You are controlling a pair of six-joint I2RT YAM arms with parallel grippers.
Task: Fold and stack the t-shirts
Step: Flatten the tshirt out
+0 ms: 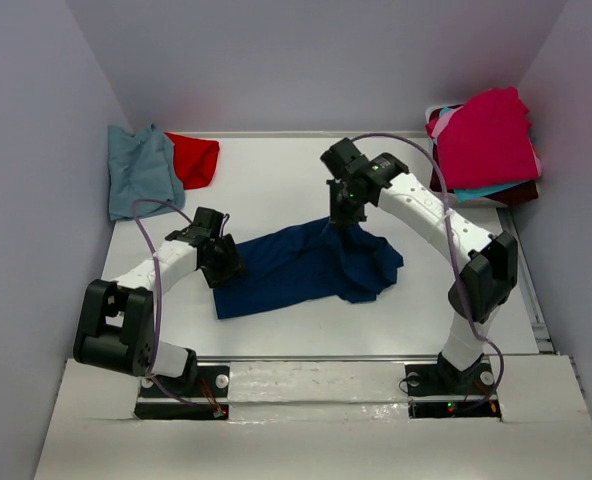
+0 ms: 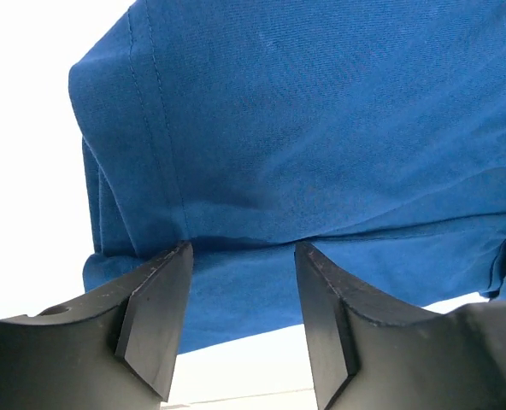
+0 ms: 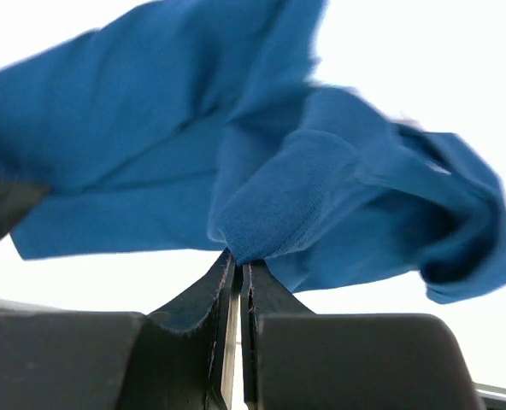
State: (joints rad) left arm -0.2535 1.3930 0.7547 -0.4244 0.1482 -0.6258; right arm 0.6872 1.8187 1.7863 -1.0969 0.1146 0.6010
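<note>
From above, the navy t-shirt (image 1: 306, 265) lies crumpled mid-surface (image 1: 276, 190), with the left gripper (image 1: 221, 262) at its left edge and the right gripper (image 1: 344, 215) at its far edge. A blue-grey tee (image 1: 141, 170) and a red tee (image 1: 194, 158) sit in the far-left corner, and a magenta tee (image 1: 488, 140) tops the far-right pile. The left wrist view shows that gripper's jaws apart, with the navy hem at their tips. The right wrist view shows that gripper's jaws pinched tight on a navy fold.
</note>
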